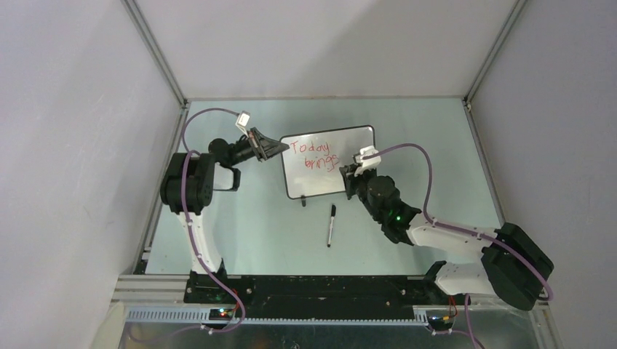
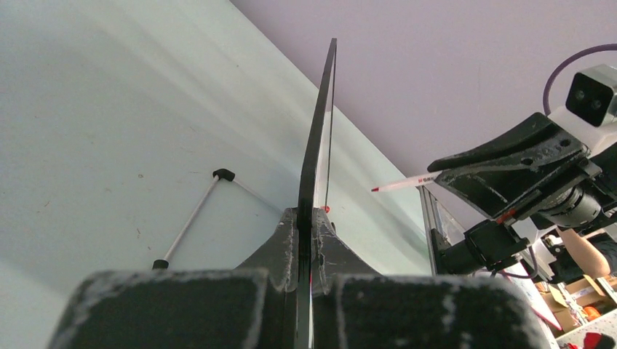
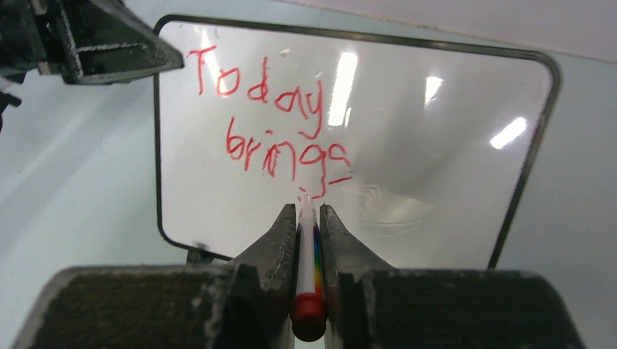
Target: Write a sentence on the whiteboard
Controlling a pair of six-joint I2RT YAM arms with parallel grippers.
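The whiteboard (image 1: 320,182) stands tilted on the table, with the red sentence "Today brings" (image 1: 313,154) in two lines. My left gripper (image 1: 280,149) is shut on the board's left edge; in the left wrist view the board (image 2: 317,138) is seen edge-on between the jaws of that gripper (image 2: 311,218). My right gripper (image 1: 351,171) is shut on a red marker (image 3: 307,269). Its tip is clear of the board face (image 3: 436,145), just under "brings" (image 3: 284,156), by a few small red strokes. The marker (image 2: 407,182) also shows in the left wrist view.
A thin pen with black ends (image 1: 331,224) lies on the table in front of the board, and also shows in the left wrist view (image 2: 190,219). A small black foot (image 1: 302,201) sits under the board's near edge. Grey walls enclose the table on three sides.
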